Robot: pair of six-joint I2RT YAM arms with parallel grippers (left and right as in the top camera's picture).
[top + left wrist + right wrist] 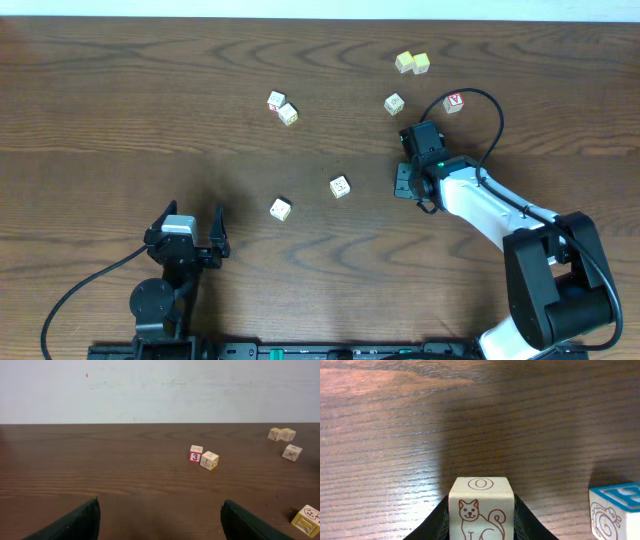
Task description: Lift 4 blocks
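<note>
The left arm sits folded low at the near edge of the desk, left of the desk's middle. Its left claw points toward the desk's far edge, both prongs spread wide with nothing between them. The right arm stretches from the desk's near right corner diagonally toward the desk's centre, white forearm extended and wrist bent down. The right claw faces the desk top. Its 2 dark fingers press flat against opposite sides of 1 block. Whether that block rests on the desk or hangs clear cannot be told.
</note>
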